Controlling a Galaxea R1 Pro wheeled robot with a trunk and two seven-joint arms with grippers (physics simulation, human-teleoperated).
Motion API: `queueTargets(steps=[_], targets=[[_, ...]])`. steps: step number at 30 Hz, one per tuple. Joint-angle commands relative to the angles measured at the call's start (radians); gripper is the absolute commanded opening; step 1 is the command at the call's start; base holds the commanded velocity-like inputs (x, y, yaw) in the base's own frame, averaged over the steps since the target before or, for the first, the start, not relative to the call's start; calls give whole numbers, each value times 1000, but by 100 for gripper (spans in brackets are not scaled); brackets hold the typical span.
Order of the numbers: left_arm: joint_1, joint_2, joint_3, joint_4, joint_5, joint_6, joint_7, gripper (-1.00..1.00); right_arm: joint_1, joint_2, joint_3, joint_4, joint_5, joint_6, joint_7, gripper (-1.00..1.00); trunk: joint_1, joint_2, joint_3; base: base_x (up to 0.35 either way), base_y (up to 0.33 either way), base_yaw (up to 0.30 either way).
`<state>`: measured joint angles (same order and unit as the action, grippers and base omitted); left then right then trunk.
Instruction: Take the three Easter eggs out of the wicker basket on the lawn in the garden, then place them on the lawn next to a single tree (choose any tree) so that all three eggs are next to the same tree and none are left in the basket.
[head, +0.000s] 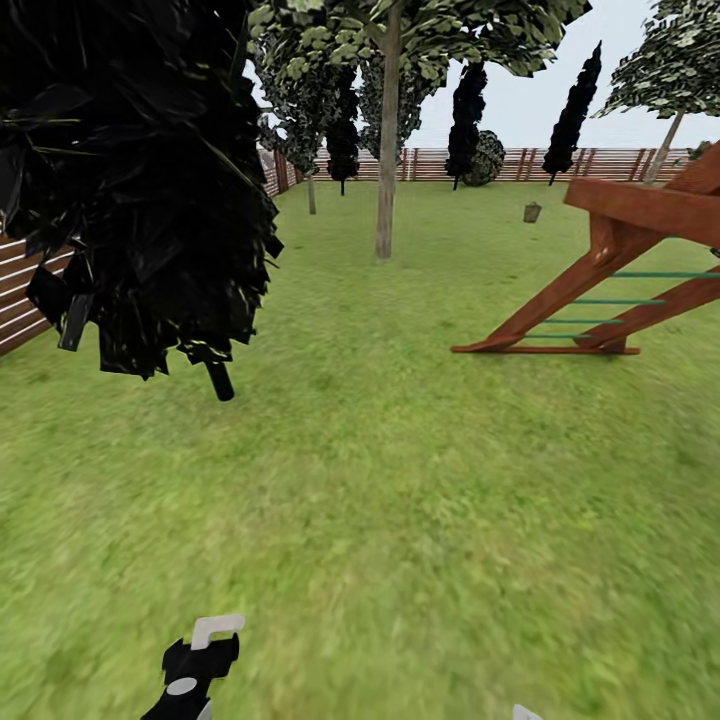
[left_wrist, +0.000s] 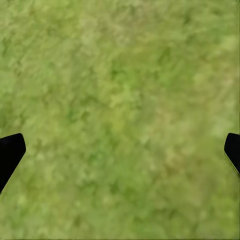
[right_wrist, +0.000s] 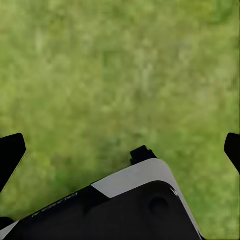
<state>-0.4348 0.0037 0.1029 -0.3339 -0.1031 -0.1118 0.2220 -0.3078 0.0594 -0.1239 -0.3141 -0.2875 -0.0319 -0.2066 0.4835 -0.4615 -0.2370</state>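
Mottled green lawn (head: 400, 480) runs to a smooth grey-brown tree (head: 385, 170) trunk and slatted fence (head: 600, 163). Left gripper (left_wrist: 120, 152) and right gripper (right_wrist: 120, 152) gape wide, both empty.

The lawn (head: 400, 480) is stretching across the whole lower part of the head view as mottled green grass, running up to a brown slatted fence. The tree (head: 386, 150) is standing upright at upper centre, its straight grey-brown trunk rising from the grass into a dark leafy crown. A small dark basket-like object (head: 532, 212) is sitting on the grass at upper right, too small to identify.
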Motion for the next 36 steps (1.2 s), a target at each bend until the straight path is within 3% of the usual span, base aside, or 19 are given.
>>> queueTargets(steps=[1, 36], targets=[[-1, -1, 6, 1, -10, -3, 1, 100, -1, 0, -1, 0, -10, -3, -2, 100, 1, -1, -2, 317, -71, 0], [-1, -7, 4, 1, -18, -3, 1, 100, 2, -3, 4, 0, -6, -6, 0, 100, 1, -1, -2, 299, -126, 0]])
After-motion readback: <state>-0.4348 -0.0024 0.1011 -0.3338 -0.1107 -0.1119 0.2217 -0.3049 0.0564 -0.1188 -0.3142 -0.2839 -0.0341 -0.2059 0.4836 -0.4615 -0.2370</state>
